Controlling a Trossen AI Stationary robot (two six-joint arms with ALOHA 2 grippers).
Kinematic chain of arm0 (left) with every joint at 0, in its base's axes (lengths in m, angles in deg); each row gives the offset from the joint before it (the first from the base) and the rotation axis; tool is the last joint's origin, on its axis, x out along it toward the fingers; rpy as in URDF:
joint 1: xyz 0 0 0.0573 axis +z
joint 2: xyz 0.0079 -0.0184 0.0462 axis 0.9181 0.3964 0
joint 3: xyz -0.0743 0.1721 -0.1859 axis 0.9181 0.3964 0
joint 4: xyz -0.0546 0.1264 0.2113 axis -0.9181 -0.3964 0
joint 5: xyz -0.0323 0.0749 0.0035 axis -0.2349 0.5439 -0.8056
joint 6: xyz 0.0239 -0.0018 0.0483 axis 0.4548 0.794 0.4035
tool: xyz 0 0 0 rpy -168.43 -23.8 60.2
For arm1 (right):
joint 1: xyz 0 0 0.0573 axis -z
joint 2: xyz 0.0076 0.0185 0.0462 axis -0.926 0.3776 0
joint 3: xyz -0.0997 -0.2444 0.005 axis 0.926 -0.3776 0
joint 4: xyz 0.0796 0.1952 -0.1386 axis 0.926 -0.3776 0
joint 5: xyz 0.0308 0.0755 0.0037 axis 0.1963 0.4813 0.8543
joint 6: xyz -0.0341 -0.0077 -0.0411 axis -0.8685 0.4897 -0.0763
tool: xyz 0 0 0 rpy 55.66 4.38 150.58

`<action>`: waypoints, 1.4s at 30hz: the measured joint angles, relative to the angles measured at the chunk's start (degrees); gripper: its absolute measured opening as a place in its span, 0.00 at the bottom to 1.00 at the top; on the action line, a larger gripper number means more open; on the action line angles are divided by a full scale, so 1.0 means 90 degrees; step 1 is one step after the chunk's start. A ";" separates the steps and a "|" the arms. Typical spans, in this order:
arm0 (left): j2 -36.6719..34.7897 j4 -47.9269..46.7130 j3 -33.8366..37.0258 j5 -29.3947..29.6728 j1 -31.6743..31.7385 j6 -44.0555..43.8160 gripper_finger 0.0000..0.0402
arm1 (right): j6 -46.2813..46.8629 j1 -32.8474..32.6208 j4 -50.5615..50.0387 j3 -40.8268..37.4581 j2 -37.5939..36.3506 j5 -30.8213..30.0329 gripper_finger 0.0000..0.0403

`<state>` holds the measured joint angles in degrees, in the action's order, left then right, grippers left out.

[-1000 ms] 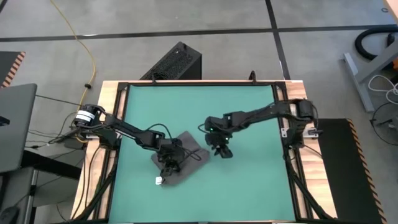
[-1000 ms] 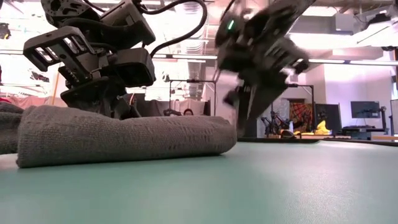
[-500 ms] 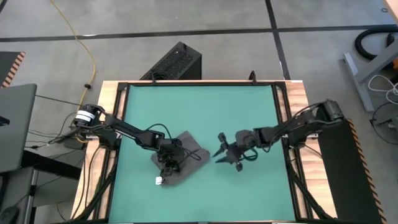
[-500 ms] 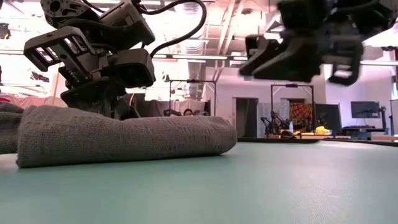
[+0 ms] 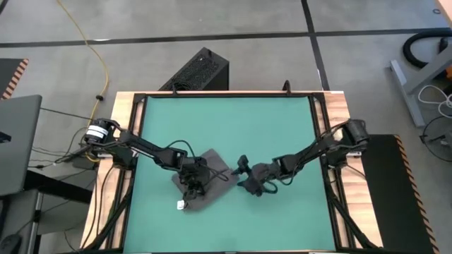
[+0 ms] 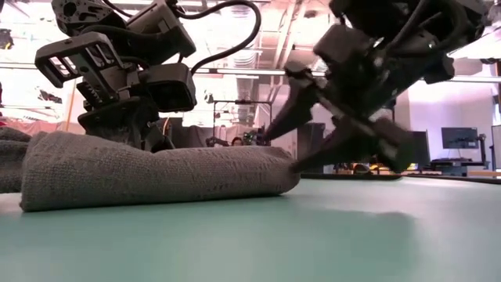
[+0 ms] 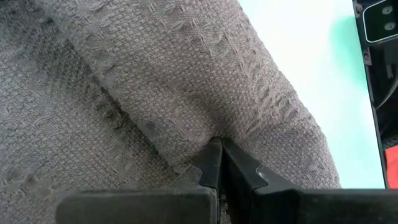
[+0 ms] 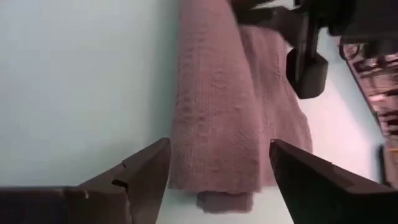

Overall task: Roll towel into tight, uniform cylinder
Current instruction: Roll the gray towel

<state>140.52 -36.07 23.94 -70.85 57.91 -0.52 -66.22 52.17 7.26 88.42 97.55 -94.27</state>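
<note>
Presently, towel (image 5: 205, 185): dark grey, partly rolled, lying left of centre toward the near edge of the green mat (image 5: 226, 120). The far half of the mat and its near right area lie bare. The desk (image 5: 124, 106) shows a wooden rim outside the mat.

Left claw (image 5: 192, 186): down on top of the towel, fingers (image 7: 214, 163) pressed together with their tips sunk into the weave; whether any cloth is pinched between them cannot be told.

Right claw (image 5: 241, 176): low over the mat at the towel's right end, fingers (image 8: 144, 168) spread wide on either side of the roll's end, nothing held.

In the low view the roll's left end is cut off by the picture edge. Its far side sits hidden behind the left arm.
</note>
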 joint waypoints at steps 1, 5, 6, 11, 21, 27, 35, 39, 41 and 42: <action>0.0000 0.0009 0.0000 0.0000 0.0000 -0.0002 0.00 | -0.0126 -0.0039 0.0010 0.0055 0.0121 -0.0184 0.75; 0.0000 -0.0001 -0.0002 -0.0034 0.0005 -0.0001 0.00 | -0.0275 -0.0043 -0.0013 0.0266 0.0511 -0.0367 0.76; 0.0000 -0.0017 -0.0004 -0.0043 0.0005 -0.0001 0.00 | -0.0272 -0.0036 -0.0038 0.0294 0.0583 -0.0367 0.76; 0.0000 -0.0029 -0.0007 -0.0070 0.0007 0.0015 0.00 | -0.0272 -0.0036 0.0060 0.0474 0.0906 -0.0464 0.72; 0.0000 0.0019 -0.0007 -0.0123 0.0019 0.0043 0.00 | 0.0079 -0.0132 -0.0154 0.0536 0.0800 -0.0379 0.09; 0.0008 0.0557 -0.0002 -0.0158 -0.0058 -0.0104 0.00 | 0.1488 0.0228 -0.2218 0.1278 0.0725 0.1534 0.09; 0.0010 0.1274 -0.0007 0.0343 -0.0271 0.0025 0.00 | 0.3825 0.1127 -0.3870 0.1960 0.0743 0.5066 0.08; 0.0007 0.1836 -0.0019 0.0483 -0.0380 0.0191 0.00 | 0.4565 0.1321 -0.4104 0.1951 0.0849 0.5309 0.09; 0.0007 0.1799 -0.0058 0.0615 -0.0424 0.0283 0.00 | 0.4710 0.1346 -0.4132 0.1920 0.0937 0.5347 0.09; 0.0007 0.1807 -0.0075 0.0694 -0.0445 0.0341 0.00 | 0.4797 0.1349 -0.4096 0.1924 0.0995 0.5406 0.09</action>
<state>140.58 -19.81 23.26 -64.60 53.91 2.54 -23.04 64.31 -29.61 105.74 106.50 -45.61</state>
